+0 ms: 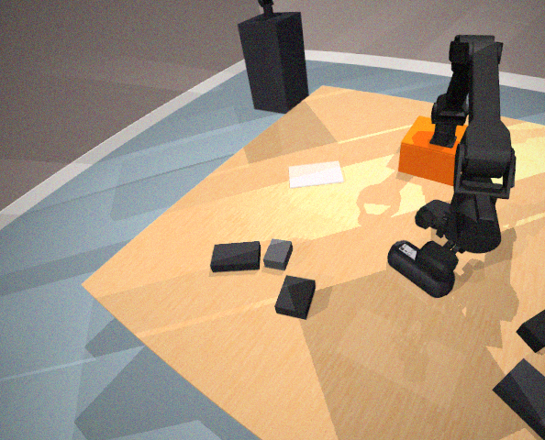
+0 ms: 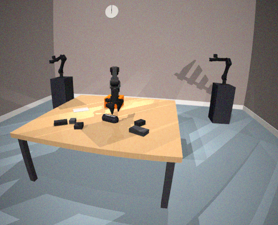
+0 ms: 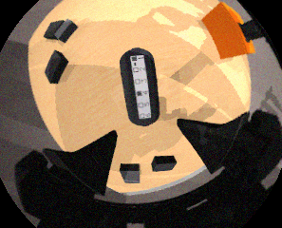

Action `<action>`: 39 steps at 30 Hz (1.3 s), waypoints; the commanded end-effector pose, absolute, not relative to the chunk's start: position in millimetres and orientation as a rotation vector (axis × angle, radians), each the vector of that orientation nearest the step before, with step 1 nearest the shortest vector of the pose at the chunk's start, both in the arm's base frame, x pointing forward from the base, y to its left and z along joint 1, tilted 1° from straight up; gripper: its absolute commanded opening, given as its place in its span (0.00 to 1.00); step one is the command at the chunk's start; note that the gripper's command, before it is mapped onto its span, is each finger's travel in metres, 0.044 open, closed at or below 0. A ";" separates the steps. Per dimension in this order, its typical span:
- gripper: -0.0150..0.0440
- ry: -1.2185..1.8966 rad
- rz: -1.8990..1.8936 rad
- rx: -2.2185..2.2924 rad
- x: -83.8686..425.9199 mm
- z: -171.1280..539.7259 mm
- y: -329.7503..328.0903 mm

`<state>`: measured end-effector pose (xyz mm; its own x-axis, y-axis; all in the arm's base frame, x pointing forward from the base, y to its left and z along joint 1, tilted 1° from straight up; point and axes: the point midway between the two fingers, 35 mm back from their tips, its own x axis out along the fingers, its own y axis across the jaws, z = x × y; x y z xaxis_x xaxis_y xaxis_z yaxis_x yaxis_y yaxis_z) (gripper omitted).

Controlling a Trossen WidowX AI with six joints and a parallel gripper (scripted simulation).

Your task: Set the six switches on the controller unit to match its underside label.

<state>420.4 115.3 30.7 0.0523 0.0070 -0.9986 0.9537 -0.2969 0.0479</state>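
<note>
The dark grey controller unit [image 1: 417, 274] [image 2: 109, 119] [image 3: 125, 71] lies on the bench with its underside up, so its rocker switches are hidden. Its white label [image 1: 407, 250] [image 3: 141, 87] faces up. In the wrist view the squares appear to read: 1 filled, 2 and 3 empty, 4 filled, 5 and 6 empty; the print is small and grainy. My gripper [image 1: 439, 235] [image 2: 115, 112] [image 3: 147, 127] is open and empty, above the unit. In the wrist view its fingertips stand apart at the unit's lower end. In the top view it hides part of the unit.
An orange box [image 1: 424, 162] [image 2: 107, 102] [image 3: 224, 35] stands at the arm's base. A white card [image 1: 316, 174] lies at the back left. A black block [image 1: 235, 256], a grey block [image 1: 278, 254] and another black block [image 1: 294, 297] lie left; two dark modules [image 2: 139, 122] [image 2: 139, 131] lie right.
</note>
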 end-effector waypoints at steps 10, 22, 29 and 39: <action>1.00 1.000 -1.406 1.485 419.9 19.2 114.9; 1.00 1.000 -1.406 1.485 421.3 -0.4 115.1; 1.00 1.000 -1.406 1.485 421.6 -11.8 115.0; 1.00 1.000 -1.407 1.485 421.6 -28.0 114.8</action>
<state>423.5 116.0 -21.0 0.0566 0.0068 -0.9984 0.9437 -0.3269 0.0513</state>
